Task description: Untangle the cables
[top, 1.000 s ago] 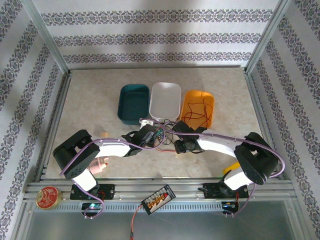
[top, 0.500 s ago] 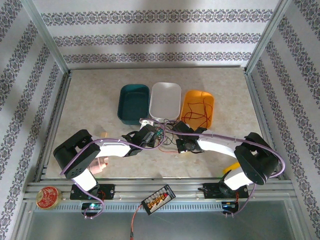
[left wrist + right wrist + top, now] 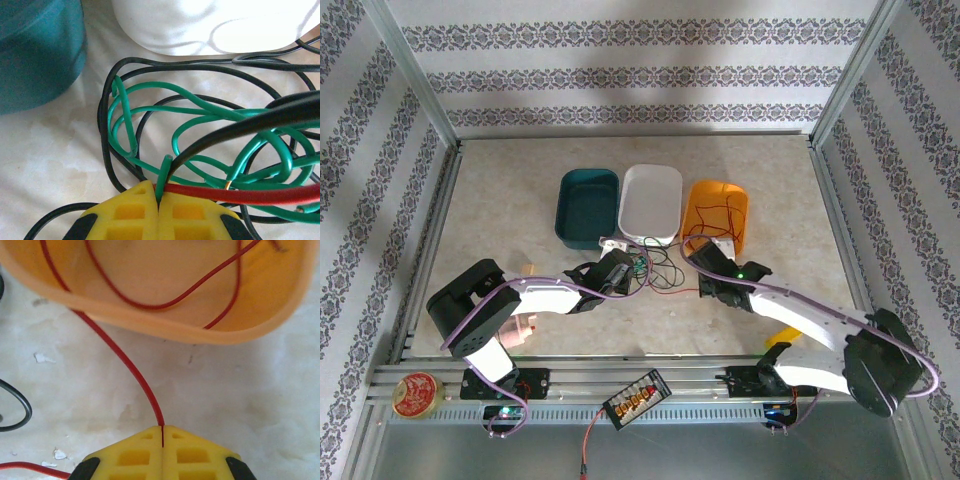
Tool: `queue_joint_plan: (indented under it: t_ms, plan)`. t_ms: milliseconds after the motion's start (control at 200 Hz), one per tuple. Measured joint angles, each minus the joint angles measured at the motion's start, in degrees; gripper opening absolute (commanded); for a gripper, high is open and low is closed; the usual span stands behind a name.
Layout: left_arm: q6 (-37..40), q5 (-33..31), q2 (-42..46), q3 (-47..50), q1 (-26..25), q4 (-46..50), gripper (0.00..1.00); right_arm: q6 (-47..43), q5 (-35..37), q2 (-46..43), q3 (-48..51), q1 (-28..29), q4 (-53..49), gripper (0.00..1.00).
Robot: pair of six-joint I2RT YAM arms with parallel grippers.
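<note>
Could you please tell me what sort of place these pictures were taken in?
Probably a robotics test cell: the left arm and right arm are bolted to a metal rail at the table edge, patterned panels wall it in, and a teal bin, white bin and orange bin sit beside tangled cables.

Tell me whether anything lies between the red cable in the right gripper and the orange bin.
Nothing visible does. The right gripper is shut on the red cable, which crosses bare table and goes out of sight beneath the rim of the orange bin.
</note>
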State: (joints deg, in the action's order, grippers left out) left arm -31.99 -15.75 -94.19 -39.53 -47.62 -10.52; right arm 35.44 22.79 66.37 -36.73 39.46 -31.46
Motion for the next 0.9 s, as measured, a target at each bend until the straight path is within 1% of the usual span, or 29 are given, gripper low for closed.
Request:
queue_joint_plan:
  t_ms: [240,325,430,505,570,620,660,765,900]
  plan:
    - [0.00,0.00,0.00,0.02,0.00,0.02,0.00,0.26,3.63,-10.10,-0.26,-0.42,-1.18,0.00]
    - [0.00,0.00,0.00,0.02,0.00,0.02,0.00,-0.83,5.42,-12.20,-1.90,-2.05,-2.38,0.00]
    - [0.00,0.00,0.00,0.17,0.00,-0.17,0.00,-3.21,7.26,-14.40,-5.01,-7.06,-2.89,0.00]
    - [0.00,-0.02,0.02,0.31,0.00,-0.26,0.00,-5.60,7.80,-16.00,-7.37,-12.55,-2.80,0.00]
    - [0.00,0.00,0.02,0.35,0.00,-0.46,0.00,-7.23,7.10,-17.00,-9.01,-17.68,-2.49,0.00]
    - [0.00,0.39,0.02,0.39,-0.15,-1.07,0.00,-8.44,4.96,-17.49,-10.03,-21.24,-2.34,0.00]
    - [0.02,0.57,0.07,0.39,-0.48,-1.53,0.00,-9.40,3.63,-17.49,-10.62,-23.04,-2.32,0.00]
    - [0.00,0.00,0.17,0.96,-0.66,-1.36,0.00,-12.28,3.30,-16.52,-12.98,-27.52,-2.19,0.00]
    - [0.00,-0.81,0.70,1.42,-0.66,-1.11,0.00,-14.49,2.56,-14.43,-16.37,-30.56,-1.62,0.00]
